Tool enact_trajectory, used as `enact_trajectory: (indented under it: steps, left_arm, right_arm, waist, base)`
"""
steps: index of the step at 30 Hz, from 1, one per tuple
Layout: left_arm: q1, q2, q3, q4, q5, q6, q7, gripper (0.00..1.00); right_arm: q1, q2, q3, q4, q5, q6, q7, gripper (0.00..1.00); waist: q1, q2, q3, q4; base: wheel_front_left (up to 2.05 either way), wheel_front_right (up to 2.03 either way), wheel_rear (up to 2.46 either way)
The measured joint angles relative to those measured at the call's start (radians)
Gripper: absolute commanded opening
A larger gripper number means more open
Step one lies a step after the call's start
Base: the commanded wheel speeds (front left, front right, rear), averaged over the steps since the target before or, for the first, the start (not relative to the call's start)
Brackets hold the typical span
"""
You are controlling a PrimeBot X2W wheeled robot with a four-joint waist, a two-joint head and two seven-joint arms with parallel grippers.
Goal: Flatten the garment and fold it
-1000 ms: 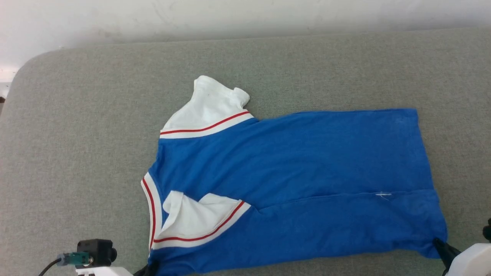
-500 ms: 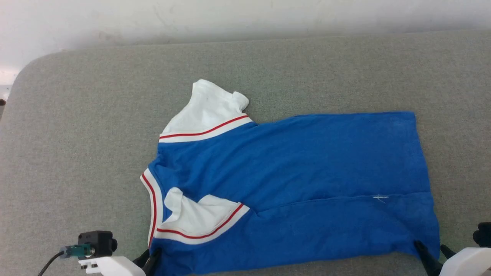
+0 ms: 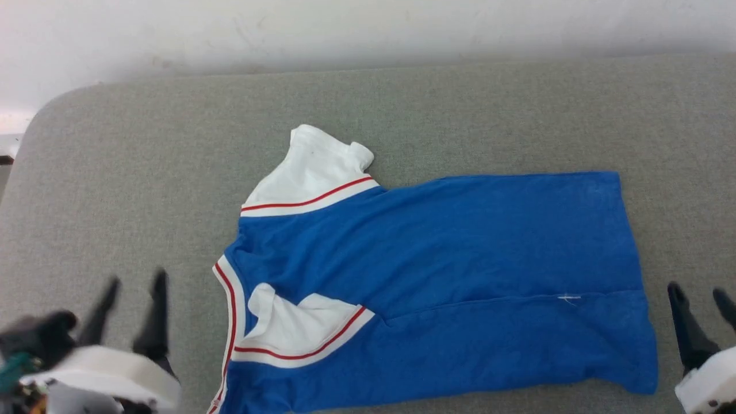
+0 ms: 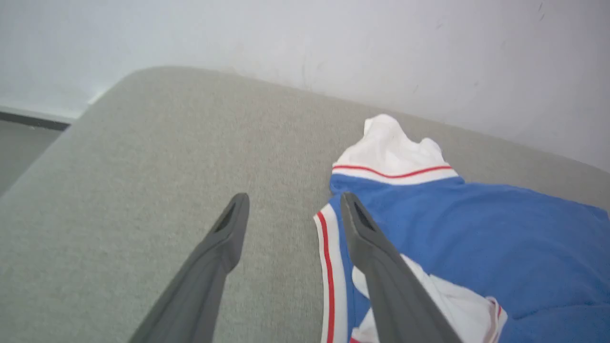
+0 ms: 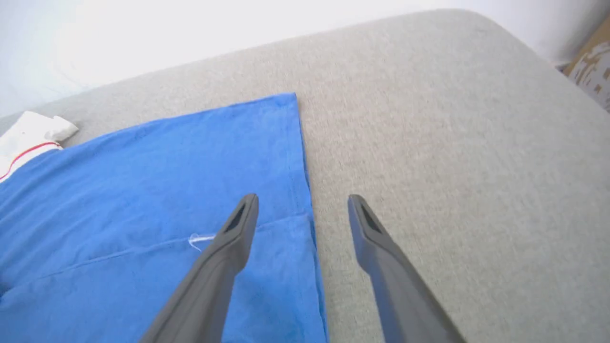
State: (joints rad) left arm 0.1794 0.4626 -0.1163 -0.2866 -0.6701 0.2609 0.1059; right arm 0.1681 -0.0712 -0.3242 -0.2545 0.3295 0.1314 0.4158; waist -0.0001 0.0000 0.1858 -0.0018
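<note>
Both end effectors have let go of the shirt's near edge since a second ago and now stand off to its sides. The left end effector (image 3: 136, 280), blurred, hovers over bare grey cloth just left of the collar trim (image 3: 229, 310), its two dark fingers spread with nothing between them. The right end effector (image 3: 696, 289) is likewise parted and empty just beyond the hem (image 3: 632, 253), near its front corner. Between them the royal-blue jersey T-shirt (image 3: 448, 247) lies sideways on the grey fabric-covered tabletop (image 3: 144, 172), with its collar to the robot's left and its hem to the right. Its near long side is folded over onto the body along a straight edge that carries a loose white thread (image 3: 569, 298). The near white sleeve (image 3: 293, 330) with its red stripe lies tucked on top of the blue. The far white sleeve (image 3: 313, 169) juts toward the pale wall (image 3: 368, 29), its tip crumpled
</note>
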Motion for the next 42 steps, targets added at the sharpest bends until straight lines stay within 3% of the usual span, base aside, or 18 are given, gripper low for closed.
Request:
enact_trajectory:
  steps: [4, 8, 14, 21, 25, 30, 37, 41, 42]
  left_arm:
    - [-0.139, 0.010, 0.027, -0.041, 0.129, 0.029, -0.135, 1.00]
    - [-0.318, 0.039, -0.014, -0.019, 0.210, 0.022, -0.146, 1.00]
    - [-0.650, 0.077, -0.135, 0.115, 0.262, -0.085, -0.003, 1.00]
    - [-0.968, 0.103, -0.292, 0.327, 0.262, -0.299, 0.253, 1.00]
    - [-1.081, 0.111, -0.353, 0.422, 0.221, -0.363, 0.410, 1.00]
    - [-1.183, 0.138, -0.416, 0.496, 0.162, -0.383, 0.572, 1.00]
    - [-1.207, 0.160, -0.455, 0.550, 0.052, -0.384, 0.749, 1.00]
    - [-1.210, 0.175, -0.460, 0.543, 0.039, -0.385, 0.775, 1.00]
    - [-1.211, 0.180, -0.463, 0.541, 0.040, -0.385, 0.774, 0.67]
  right_arm:
    - [-0.055, 0.002, 0.043, -0.028, -0.047, 0.000, -0.125, 1.00]
    - [-0.096, 0.009, 0.092, -0.025, -0.061, 0.000, -0.190, 1.00]
    - [-0.141, 0.013, 0.139, -0.004, -0.076, 0.000, -0.232, 1.00]
    - [-0.187, 0.014, 0.165, 0.026, -0.084, 0.000, -0.259, 1.00]
    - [-0.212, 0.015, 0.173, 0.031, -0.084, 0.000, -0.258, 1.00]
    - [-0.234, 0.016, 0.183, 0.036, -0.084, 0.000, -0.260, 1.00]
    - [-0.248, 0.016, 0.188, 0.053, -0.083, 0.000, -0.271, 1.00]
    - [-0.251, 0.016, 0.188, 0.062, -0.082, 0.000, -0.277, 1.00]
    - [-0.253, 0.016, 0.188, 0.064, -0.082, 0.000, -0.279, 1.00]
  waist:
    - [0.0002, 0.0000, 0.026, -0.005]
    - [0.0002, 0.0000, 0.062, -0.017]
    - [0.0004, 0.0000, 0.132, -0.037]
    - [0.0005, 0.0000, 0.220, -0.062]
    - [0.0004, 0.0000, 0.269, -0.079]
    - [0.0004, 0.0000, 0.325, -0.101]
    - [0.0003, 0.0000, 0.381, -0.139]
    - [0.0000, 0.0000, 0.400, -0.157]
    - [0.0000, 0.0000, 0.404, -0.161]
  base:
    - [0.00, 0.00, 0.00]
    - [0.00, 0.00, 0.00]
    - [0.00, 0.00, 0.00]
    - [0.00, 0.00, 0.00]
    - [0.00, 0.00, 0.00]
    - [0.00, 0.00, 0.00]
    - [0.00, 0.00, 0.00]
    - [0.00, 0.00, 0.00]
    - [0.00, 0.00, 0.00]
